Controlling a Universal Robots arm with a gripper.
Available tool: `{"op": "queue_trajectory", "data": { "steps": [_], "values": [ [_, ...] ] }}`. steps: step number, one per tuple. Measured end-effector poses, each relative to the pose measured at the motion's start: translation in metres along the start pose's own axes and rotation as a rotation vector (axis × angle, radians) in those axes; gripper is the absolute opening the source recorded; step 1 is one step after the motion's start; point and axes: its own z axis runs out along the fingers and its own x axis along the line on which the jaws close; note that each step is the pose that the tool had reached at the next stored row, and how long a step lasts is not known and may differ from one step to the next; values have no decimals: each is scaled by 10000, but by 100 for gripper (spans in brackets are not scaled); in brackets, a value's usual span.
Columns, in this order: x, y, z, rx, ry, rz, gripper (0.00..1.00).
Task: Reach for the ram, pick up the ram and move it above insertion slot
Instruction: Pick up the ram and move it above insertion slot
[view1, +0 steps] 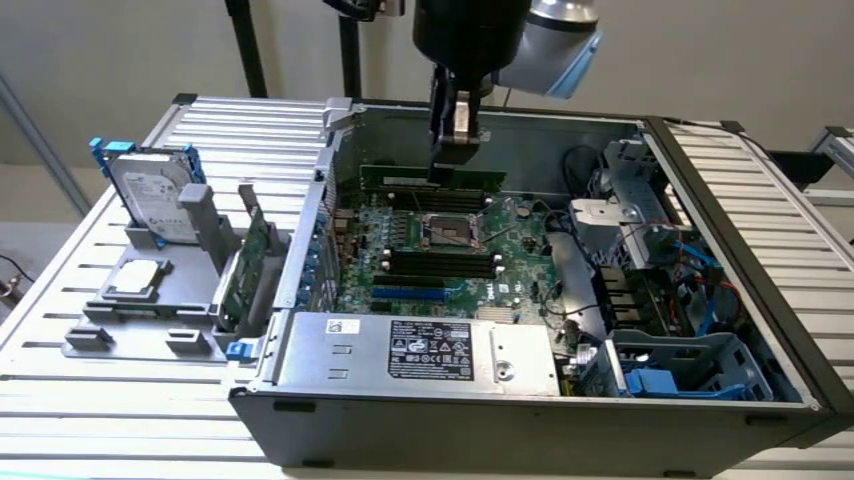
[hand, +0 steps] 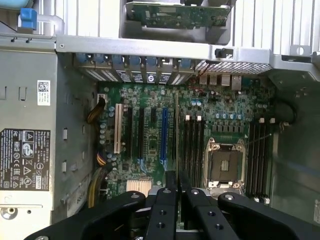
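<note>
Gripper (view1: 454, 165) – we saw it clamped on the ram (view1: 434, 179), stick held level inside the open computer case (view1: 747, 215) | ram sat at 12 o'clock of the CPU socket (view1: 451, 231), above the motherboard (view1: 400, 285) | advice, we judged – keep the stick parallel to the memory slots (view1: 441, 262), edge down, grip firm.

Green ram (view1: 434, 179) with dark chips, black claw (view1: 454, 150), green motherboard (view1: 441, 262).

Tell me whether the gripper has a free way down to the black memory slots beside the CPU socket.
Probably yes: the gripper holds the thin green ram stick above the open case, nothing lying over the slots.
</note>
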Motion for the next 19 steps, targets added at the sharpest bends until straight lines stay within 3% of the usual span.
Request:
{"op": "queue_trajectory", "data": {
  "steps": [6,13,19],
  "values": [
    [2,-86,44,10,-49,144,13],
    [-9,-110,90,27,-104,324,13],
    [-69,-113,109,97,-115,367,13]
  ]
}}
